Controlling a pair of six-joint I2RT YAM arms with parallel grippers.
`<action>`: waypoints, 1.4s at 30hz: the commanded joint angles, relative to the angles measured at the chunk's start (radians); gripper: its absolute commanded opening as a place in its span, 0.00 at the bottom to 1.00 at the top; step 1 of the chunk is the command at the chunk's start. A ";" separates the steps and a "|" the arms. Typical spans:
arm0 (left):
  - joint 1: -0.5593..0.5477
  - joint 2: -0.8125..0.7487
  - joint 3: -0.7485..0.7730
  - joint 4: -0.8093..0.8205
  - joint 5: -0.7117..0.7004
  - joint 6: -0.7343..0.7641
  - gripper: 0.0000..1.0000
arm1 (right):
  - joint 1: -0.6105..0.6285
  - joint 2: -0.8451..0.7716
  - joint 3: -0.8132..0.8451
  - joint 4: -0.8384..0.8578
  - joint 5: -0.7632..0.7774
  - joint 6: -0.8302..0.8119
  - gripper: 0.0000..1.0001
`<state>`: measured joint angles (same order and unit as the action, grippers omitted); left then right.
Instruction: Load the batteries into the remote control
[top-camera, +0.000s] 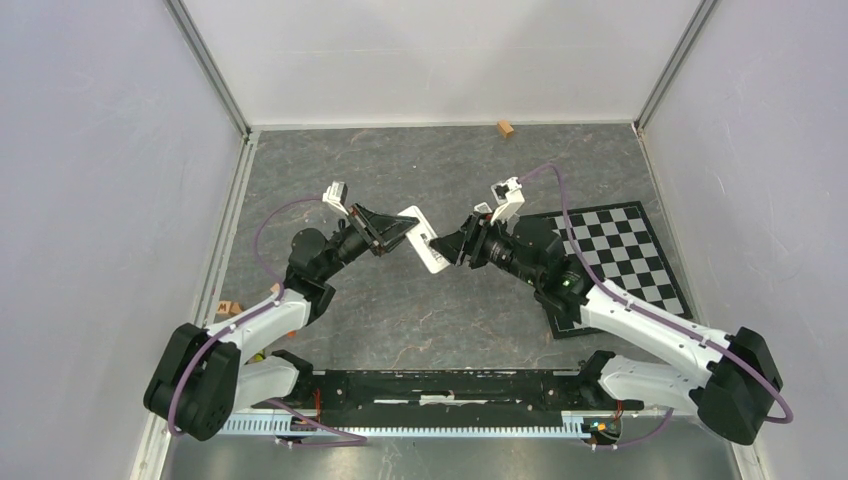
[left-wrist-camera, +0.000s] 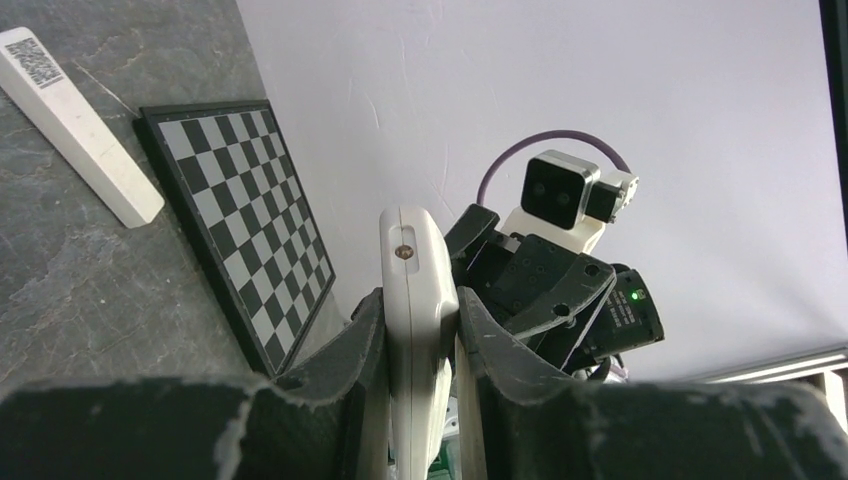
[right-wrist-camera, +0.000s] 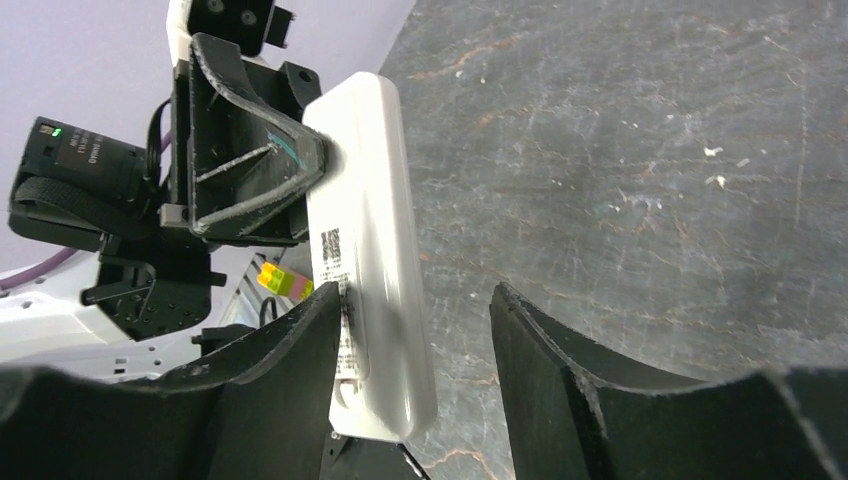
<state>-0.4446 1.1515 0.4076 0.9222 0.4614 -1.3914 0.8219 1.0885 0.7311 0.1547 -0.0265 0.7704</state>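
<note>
My left gripper is shut on the remote control, a long slim white remote, and holds it above the table's middle. In the left wrist view the remote stands edge-on between the fingers. My right gripper is open at the remote's free end. In the right wrist view the remote's plain back with a printed label shows. It lies against one finger, with a gap to the other finger. No batteries are in view.
A black-and-white checkerboard lies at the right, under my right arm. Another white remote lies back up beside it, with a QR label. A small wooden block sits by the back wall. Small coloured blocks lie at the left edge.
</note>
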 joint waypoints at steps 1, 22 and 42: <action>-0.004 -0.052 0.115 0.126 0.101 -0.013 0.02 | -0.004 0.034 -0.007 -0.017 -0.039 -0.041 0.61; -0.002 0.100 0.204 0.374 0.401 -0.001 0.04 | -0.072 0.009 0.042 0.140 -0.583 -0.254 0.64; -0.003 -0.183 0.236 -0.493 0.167 0.539 0.91 | -0.072 0.109 0.079 0.167 -0.386 -0.201 0.05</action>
<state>-0.4431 1.0588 0.5758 0.7700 0.7601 -1.0885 0.7536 1.1801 0.7528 0.3511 -0.5411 0.6334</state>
